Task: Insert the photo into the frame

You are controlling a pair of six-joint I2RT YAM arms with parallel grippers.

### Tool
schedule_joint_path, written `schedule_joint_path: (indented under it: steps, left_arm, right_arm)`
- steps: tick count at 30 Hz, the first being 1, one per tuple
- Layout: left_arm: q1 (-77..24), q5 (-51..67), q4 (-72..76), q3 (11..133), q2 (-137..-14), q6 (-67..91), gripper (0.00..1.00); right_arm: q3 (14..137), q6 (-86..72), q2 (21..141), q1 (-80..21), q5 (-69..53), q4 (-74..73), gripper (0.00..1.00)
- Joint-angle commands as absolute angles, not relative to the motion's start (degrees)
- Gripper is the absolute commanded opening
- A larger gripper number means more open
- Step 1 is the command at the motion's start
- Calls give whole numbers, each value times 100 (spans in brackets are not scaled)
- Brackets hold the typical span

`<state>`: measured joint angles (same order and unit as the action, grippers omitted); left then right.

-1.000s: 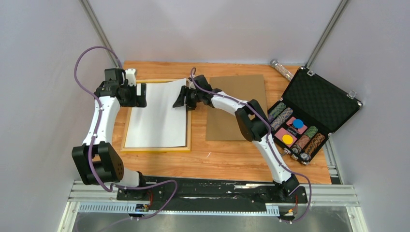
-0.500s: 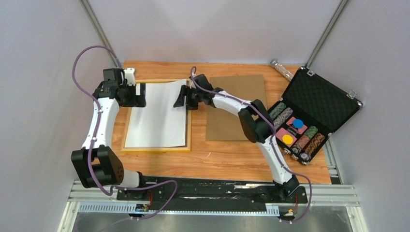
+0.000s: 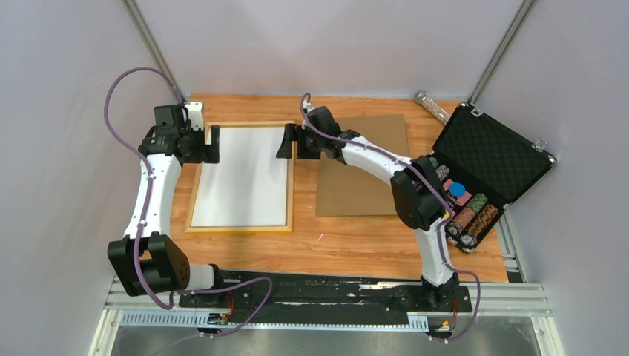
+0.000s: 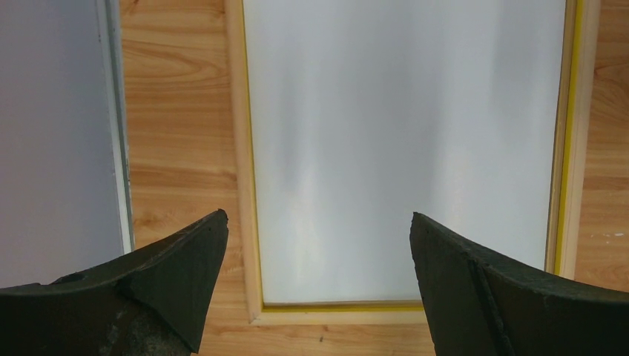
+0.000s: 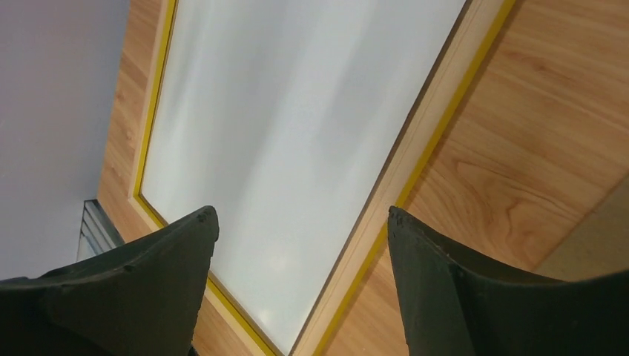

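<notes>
The photo (image 3: 245, 174) lies flat inside the yellow frame (image 3: 239, 227) with its plain white back up, so its picture side is hidden. My left gripper (image 3: 213, 144) hovers open over the frame's far left corner, with nothing between its fingers. My right gripper (image 3: 287, 142) hovers open over the frame's far right corner, also empty. The left wrist view shows the photo (image 4: 400, 133) seated within the frame's rim (image 4: 245, 148), below the open left gripper (image 4: 319, 230). In the right wrist view the photo (image 5: 297, 126) and the frame's edge (image 5: 423, 148) lie below the open right gripper (image 5: 303, 219).
A brown backing board (image 3: 363, 167) lies on the wooden table just right of the frame. An open black case (image 3: 489, 156) holding poker chips (image 3: 460, 211) stands at the right. A small clear tube (image 3: 432, 106) lies at the far right corner. Grey walls close in both sides.
The photo's right edge, earlier raised over the frame, has dropped flat inside it. The right gripper opened wider and drew back to the far right corner. The left gripper shifted slightly left.
</notes>
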<state>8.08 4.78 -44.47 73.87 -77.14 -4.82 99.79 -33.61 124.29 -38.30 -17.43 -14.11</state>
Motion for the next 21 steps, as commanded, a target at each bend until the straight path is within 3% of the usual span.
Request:
schedule_joint_path:
  steps: [1, 9, 21]
  left_arm:
    - [854, 421, -4108, 7440, -7583, -530, 100]
    - [893, 159, -4111, 7563, -8235, -530, 100]
    - [1407, 575, -4528, 8505, -10453, -643, 100]
  right_arm:
    - [9576, -2585, 11541, -3634, -1274, -1345, 83]
    - [8276, -1563, 10478, -3099, -1565, -1194, 88]
    - [6456, 451, 8786, -3019, -1532, -718, 88]
